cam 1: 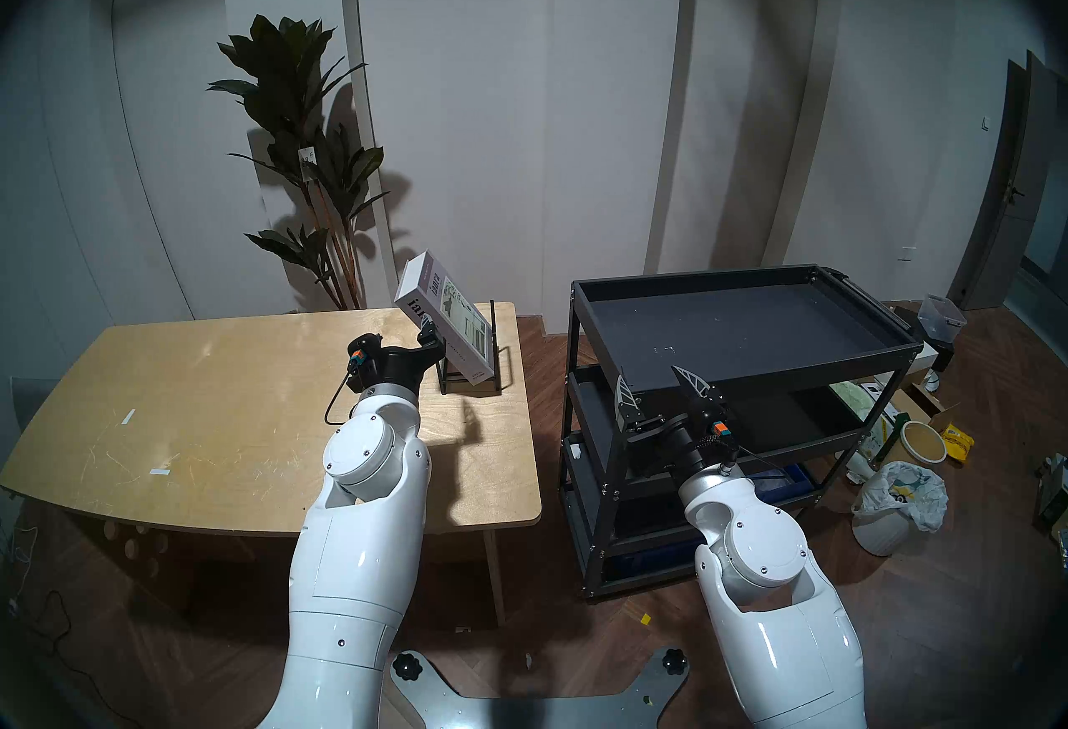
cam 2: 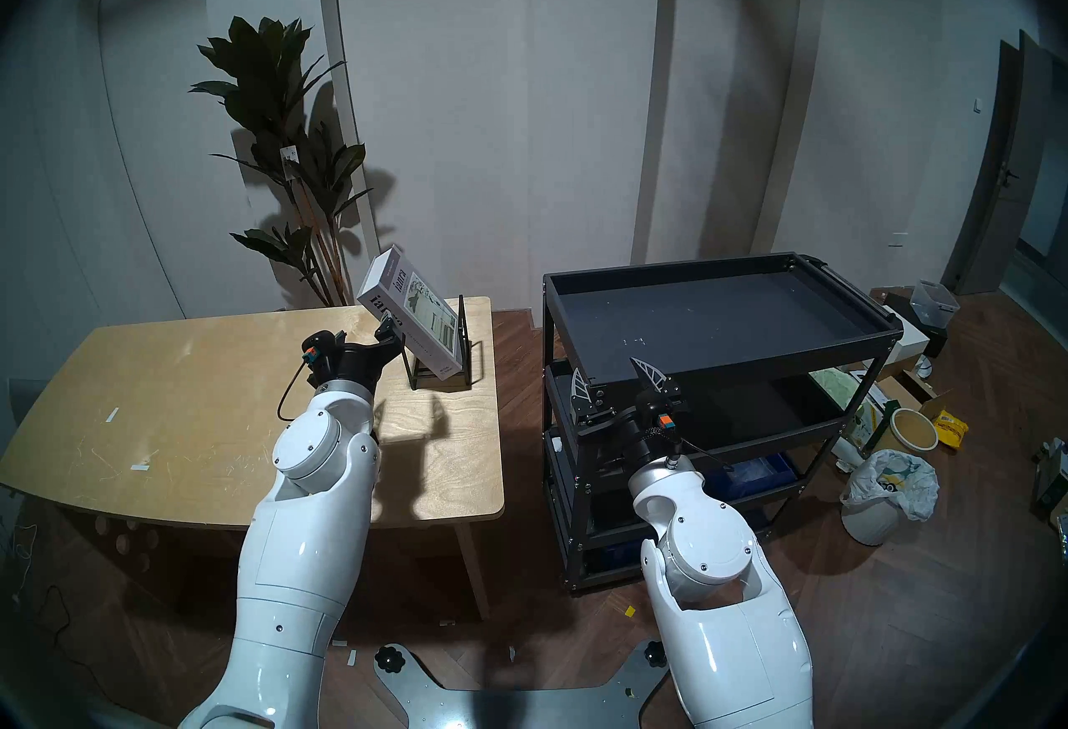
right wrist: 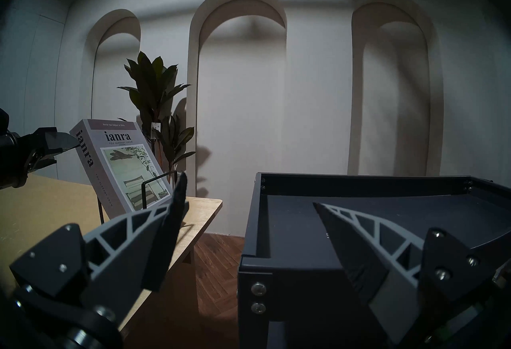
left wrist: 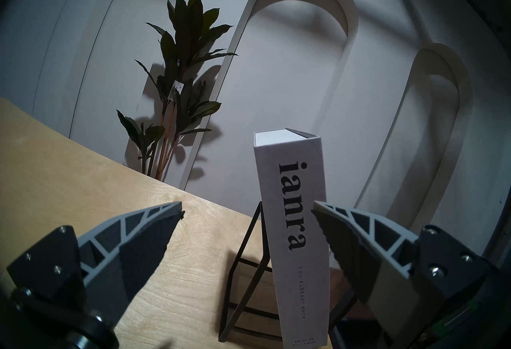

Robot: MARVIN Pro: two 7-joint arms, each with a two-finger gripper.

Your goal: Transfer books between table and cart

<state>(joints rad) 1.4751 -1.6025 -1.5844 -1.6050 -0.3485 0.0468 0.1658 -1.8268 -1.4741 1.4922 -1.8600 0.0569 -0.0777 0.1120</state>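
Note:
The white-grey book (cam 1: 456,317) with black "ianra" lettering leans tilted in a black wire stand (cam 1: 493,329) at the far right corner of the plywood table (cam 1: 231,392). My left gripper (cam 1: 426,328) is open at the book's spine. In the left wrist view the spine (left wrist: 293,201) stands between the spread fingers of the left gripper (left wrist: 246,206), close against the right finger (left wrist: 359,235). My right gripper (cam 1: 650,375) is open and empty over the front left corner of the black cart (cam 1: 745,363). The cart's top tray (right wrist: 290,265) holds nothing.
A tall potted plant (cam 1: 300,132) stands behind the table's far edge. A strip of wooden floor separates table and cart. Right of the cart lie a white bin with a bag (cam 1: 890,508), boxes and a round tub (cam 1: 923,441). The cart's lower shelves hold items.

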